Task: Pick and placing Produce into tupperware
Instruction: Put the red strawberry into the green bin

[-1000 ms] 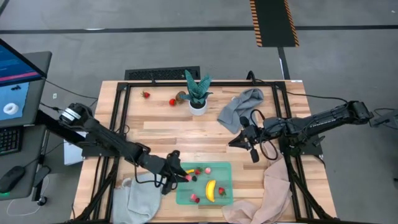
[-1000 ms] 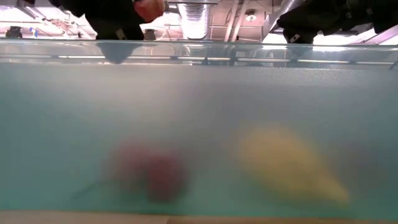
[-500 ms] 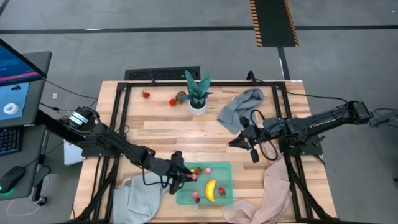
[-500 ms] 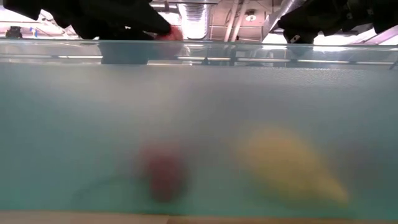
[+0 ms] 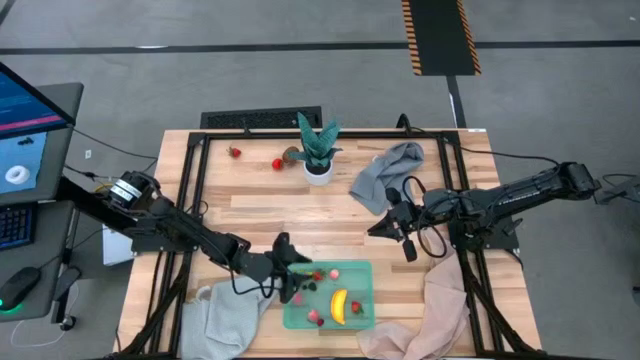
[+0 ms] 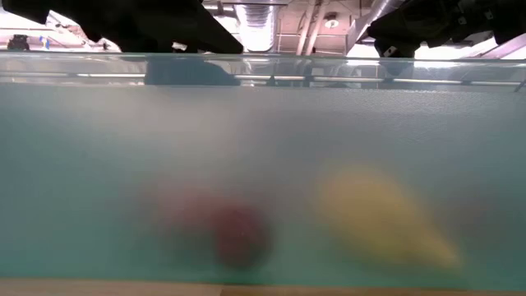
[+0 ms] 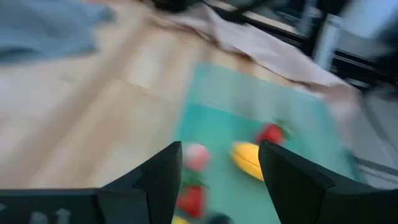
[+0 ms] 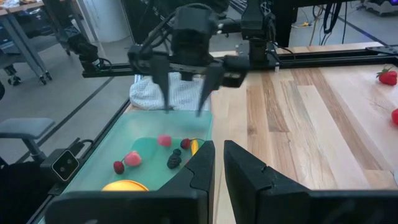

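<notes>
The tupperware (image 5: 363, 300) sits at the near edge of the wooden surface (image 5: 260, 210), between two pale cloths. The left claw (image 5: 296, 282) hangs over the tupperware's left end with its fingers (image 7: 158, 180) spread apart and nothing between them; the right wrist view shows it from the front, fingers splayed above the tupperware's wall. Inside the tupperware lie a yellow banana (image 5: 339, 305), a few red strawberries (image 5: 356, 309), three pink pieces (image 5: 334, 274) and dark berries (image 8: 173, 160). Farther from the tupperware, toward the back of the surface beside the potted plant (image 5: 318, 150), two more red pieces (image 5: 278, 164) and a brown round piece (image 5: 290, 155) remain on the wood. The right claw (image 5: 383, 226) waits above the middle of the surface, up and to the right of the tupperware, its fingers (image 8: 199, 168) drawn narrow and empty.
</notes>
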